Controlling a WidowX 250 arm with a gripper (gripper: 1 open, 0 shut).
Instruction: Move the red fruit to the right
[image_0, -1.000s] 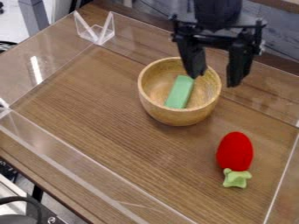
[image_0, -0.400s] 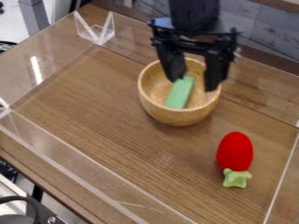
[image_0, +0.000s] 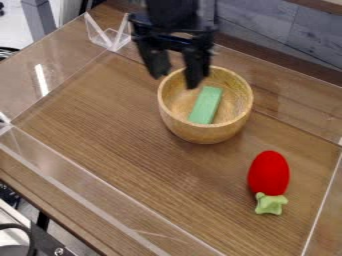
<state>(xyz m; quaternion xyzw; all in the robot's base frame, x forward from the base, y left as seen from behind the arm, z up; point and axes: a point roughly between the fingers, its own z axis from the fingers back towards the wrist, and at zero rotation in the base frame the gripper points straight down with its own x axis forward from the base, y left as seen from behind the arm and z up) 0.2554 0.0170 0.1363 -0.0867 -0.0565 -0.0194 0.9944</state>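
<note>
A wooden surface (image_0: 94, 130) walled with clear plastic is being shown. At lower right, the red fruit (image_0: 269, 172) is lying, matte and strawberry-shaped, its pale green stem end pointing down. It is judged light, stiff and slippery, best taken across its plump middle. At upper centre, the black claw (image_0: 177, 63) is hanging spread, holding nothing, over the left rim of 1 round wooden bowl (image_0: 174, 112) containing a flat green block (image_0: 207, 104).
</note>
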